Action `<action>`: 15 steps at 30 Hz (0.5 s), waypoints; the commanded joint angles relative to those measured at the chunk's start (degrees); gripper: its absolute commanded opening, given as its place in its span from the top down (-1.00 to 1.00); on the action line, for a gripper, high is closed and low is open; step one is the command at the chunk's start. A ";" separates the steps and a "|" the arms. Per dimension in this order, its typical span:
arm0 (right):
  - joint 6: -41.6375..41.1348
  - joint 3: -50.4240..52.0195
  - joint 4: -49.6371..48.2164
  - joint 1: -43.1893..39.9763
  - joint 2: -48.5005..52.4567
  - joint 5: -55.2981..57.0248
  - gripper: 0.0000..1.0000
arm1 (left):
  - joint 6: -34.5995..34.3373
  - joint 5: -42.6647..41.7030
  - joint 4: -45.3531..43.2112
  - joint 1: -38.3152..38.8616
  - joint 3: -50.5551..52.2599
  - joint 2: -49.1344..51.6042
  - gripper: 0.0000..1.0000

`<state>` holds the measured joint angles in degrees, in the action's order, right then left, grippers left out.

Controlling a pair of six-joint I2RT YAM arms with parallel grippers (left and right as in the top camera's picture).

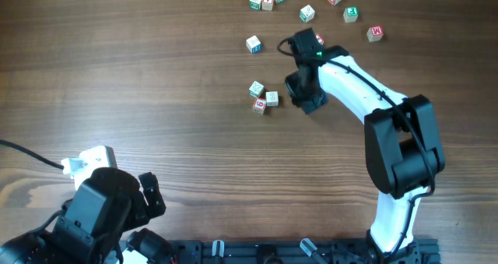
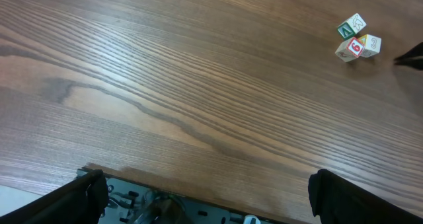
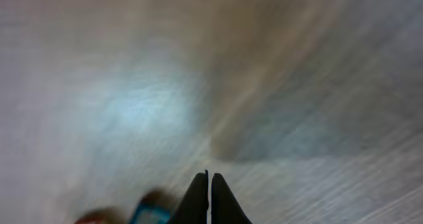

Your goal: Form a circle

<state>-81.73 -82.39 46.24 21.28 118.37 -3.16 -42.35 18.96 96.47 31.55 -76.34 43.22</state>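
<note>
The right claw is pinched shut on nothing, near the 3 cubes; the left claw is wide open

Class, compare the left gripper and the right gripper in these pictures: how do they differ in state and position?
The left gripper has its fingers wide apart; the right gripper has its fingers pressed together. The left gripper sits at the near edge of the table, far from the clump of three cubes; the right gripper reaches out close beside that clump. Both are black, and neither holds anything.
</note>
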 commanded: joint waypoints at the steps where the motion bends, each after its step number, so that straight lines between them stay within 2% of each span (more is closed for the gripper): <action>1: -3.76 1.51 3.13 0.76 0.46 -1.60 0.91 | -0.72 -0.07 0.02 -0.26 0.11 -0.11 -1.00; 7: -0.55 1.51 4.72 3.28 0.46 -5.05 0.91 | -0.72 -0.07 0.02 -0.26 0.11 -0.11 -1.00; 15: 9.01 1.51 -1.62 4.00 0.46 -7.93 0.91 | -0.72 -0.07 0.02 -0.26 0.11 -0.11 -1.00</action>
<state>-77.10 -81.03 45.95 25.30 118.34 -10.07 -42.35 18.96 96.47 31.55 -76.34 43.22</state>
